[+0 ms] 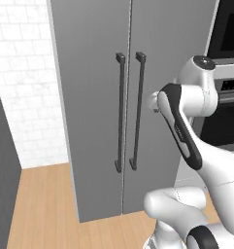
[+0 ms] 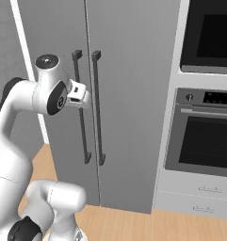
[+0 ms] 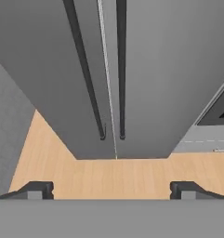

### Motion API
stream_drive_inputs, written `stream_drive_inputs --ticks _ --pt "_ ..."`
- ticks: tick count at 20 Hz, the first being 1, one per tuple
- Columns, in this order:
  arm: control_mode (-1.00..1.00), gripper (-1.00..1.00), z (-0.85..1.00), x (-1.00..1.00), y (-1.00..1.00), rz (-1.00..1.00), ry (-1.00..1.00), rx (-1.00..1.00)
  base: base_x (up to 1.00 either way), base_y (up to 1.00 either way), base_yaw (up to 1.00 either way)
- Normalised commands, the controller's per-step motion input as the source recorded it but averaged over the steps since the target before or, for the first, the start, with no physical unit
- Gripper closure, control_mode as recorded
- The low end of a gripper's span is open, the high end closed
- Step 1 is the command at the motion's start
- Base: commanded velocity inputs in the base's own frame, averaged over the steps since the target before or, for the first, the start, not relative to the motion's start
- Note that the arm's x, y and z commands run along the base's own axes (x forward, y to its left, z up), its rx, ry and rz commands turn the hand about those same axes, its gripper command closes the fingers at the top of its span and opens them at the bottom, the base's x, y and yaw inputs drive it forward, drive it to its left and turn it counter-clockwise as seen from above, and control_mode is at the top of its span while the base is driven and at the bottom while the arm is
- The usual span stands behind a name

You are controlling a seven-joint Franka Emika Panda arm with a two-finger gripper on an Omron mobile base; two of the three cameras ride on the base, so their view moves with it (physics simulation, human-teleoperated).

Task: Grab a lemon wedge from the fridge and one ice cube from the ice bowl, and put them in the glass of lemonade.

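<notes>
Dark fingertips (image 3: 39, 189) of the hand (image 3: 111, 190) stand wide apart, holding nothing, short of the fridge (image 1: 96, 121), whose two doors are both closed (handles (image 1: 120, 112) untouched). Everything remains: opening it, fetching wedge and ice.

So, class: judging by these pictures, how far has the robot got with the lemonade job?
Hardly begun. Done: the base is parked facing the fridge. In hand: nothing; the gripper is open and empty, hanging in front of the closed doors, short of the bar handles. Left: opening a door, fetching the lemon wedge, an ice cube, and dropping both in the glass.
</notes>
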Motion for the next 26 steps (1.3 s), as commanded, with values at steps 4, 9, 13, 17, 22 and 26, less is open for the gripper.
stream_drive_inputs --ticks 4,9,13,17,22,26 --pt "-1.00 -1.00 0.04 0.96 -0.25 0.02 -0.17 0.00 0.00 0.00 0.00" --pt "-1.00 -1.00 -0.04 0.98 -0.04 -0.03 0.12 0.00 0.00 0.00 0.00" --pt "-1.00 -1.00 -0.13 0.77 0.00 0.00 0.00 0.00 0.00 0.00 0.00" --pt "-1.00 -1.00 -0.28 0.63 0.00 0.04 -0.15 0.00 0.00 0.00 0.00" --pt "-1.00 -1.00 -0.23 0.79 0.00 0.02 -0.15 -0.01 0.00 0.00 0.00" --pt "-1.00 -1.00 -0.19 0.69 0.00 0.00 -0.03 0.00 0.00 0.00 0.00"
